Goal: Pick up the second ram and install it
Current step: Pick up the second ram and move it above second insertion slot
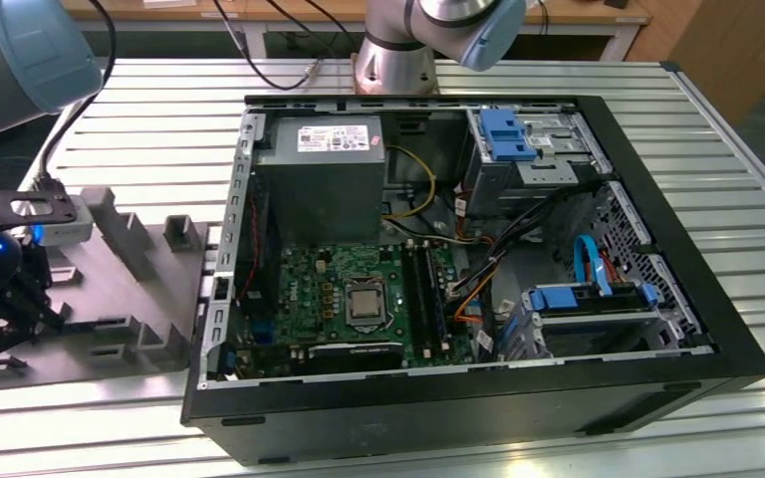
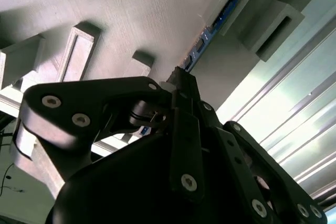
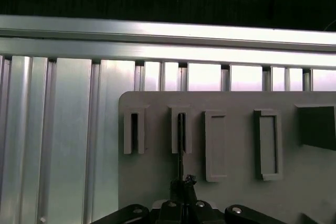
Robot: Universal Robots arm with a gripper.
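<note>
Fingers grip the second ram, slotted edge-on in the fixture plate.

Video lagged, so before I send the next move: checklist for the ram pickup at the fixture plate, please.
1. Alignment of gripper with second ram: ok.
2. The ram seated edge-on in its fixture plate slot: ok.
3. The ram secured in the gripper: cannot tell.
4. The computer case open, motherboard exposed: ok.
5. One of the memory slots free: cannot tell.
</note>
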